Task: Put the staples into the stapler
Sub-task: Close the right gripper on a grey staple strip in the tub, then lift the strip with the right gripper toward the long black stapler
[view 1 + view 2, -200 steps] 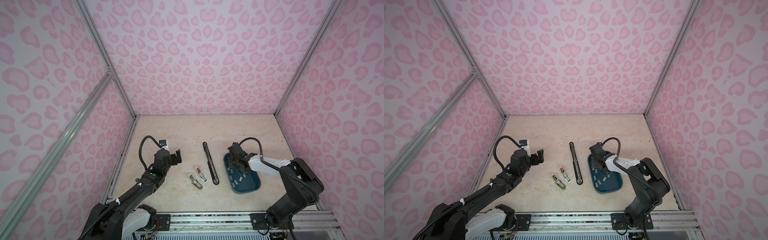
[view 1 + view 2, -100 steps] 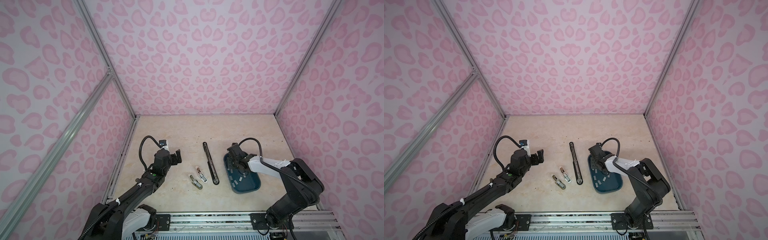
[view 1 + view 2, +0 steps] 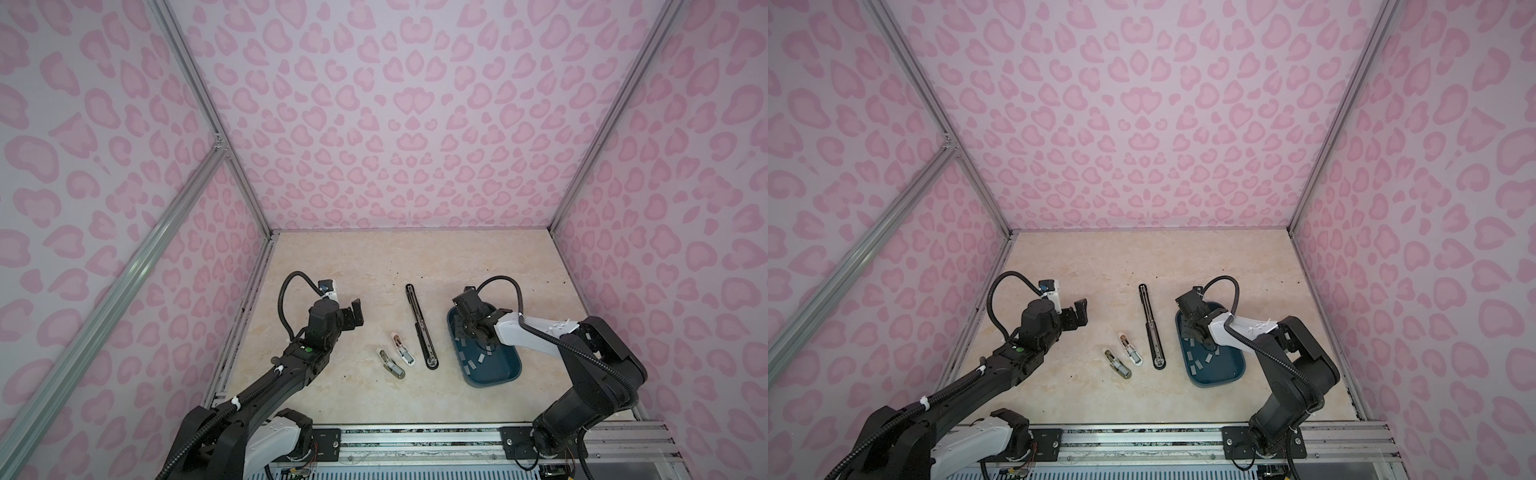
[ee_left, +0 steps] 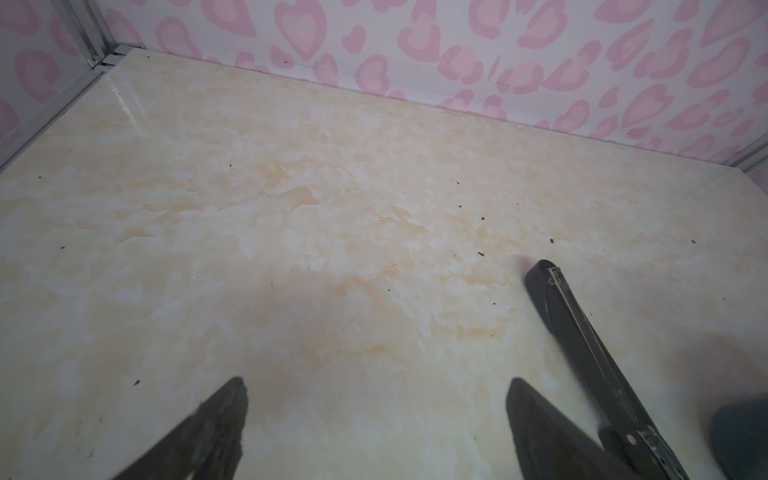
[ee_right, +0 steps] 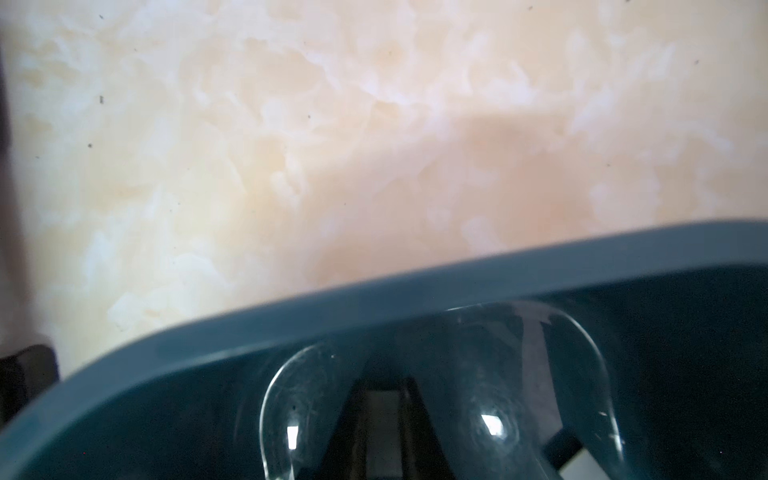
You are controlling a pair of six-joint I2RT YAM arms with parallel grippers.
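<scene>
Loose in the blue tray (image 3: 505, 376), staples (image 3: 472, 365), corralled for picking. Down among them, right gripper (image 3: 478, 334) closed, seemingly nipping one strip. Just beside the tray, long black stapler (image 3: 420, 326) laid open flat, likely for loading. Farther off, left gripper (image 3: 355, 318) spread wide, empty, hovering clear.

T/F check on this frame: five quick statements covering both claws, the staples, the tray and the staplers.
1. The left claw is open and holds nothing. True.
2. The right claw hovers over the long black stapler. False: it is down in the blue tray, shut, with a grey staple strip apparently between its fingers.
3. Loose staples lie in the blue tray. True.
4. The small staplers lie right of the blue tray. False: they lie left of the long black stapler.
5. The long black stapler lies between the small staplers and the blue tray. True.
</scene>
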